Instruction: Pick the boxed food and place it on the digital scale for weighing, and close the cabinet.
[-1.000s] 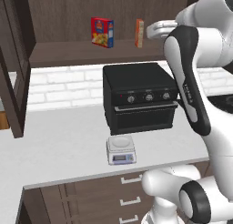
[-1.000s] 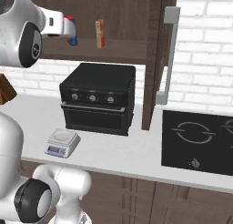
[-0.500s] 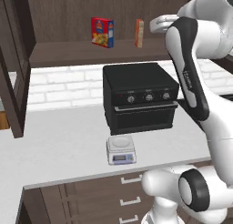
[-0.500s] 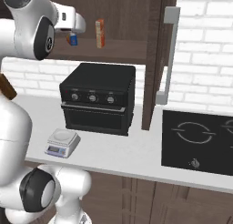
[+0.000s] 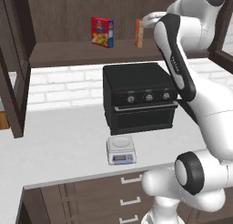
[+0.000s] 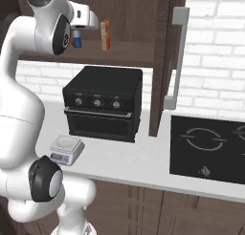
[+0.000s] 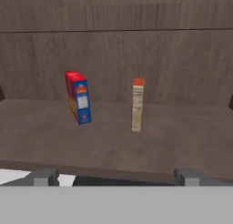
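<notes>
Rendered home kitchen. Evidence: pale counter (image 5: 59, 145) ran against a white brick backsplash (image 5: 63, 84), with a black countertop oven (image 5: 139, 98) at 12 o'clock from the base and a digital scale (image 5: 121, 150) just in front of it. Black cooktop (image 6: 210, 148) was set in the counter at 2 o'clock. Dark wood wall cabinet (image 5: 68, 18) overhead held 2 food boxes on its shelf (image 7: 113, 141). Brown drawers (image 5: 113, 196) with short white handles sat under the counter.
</notes>
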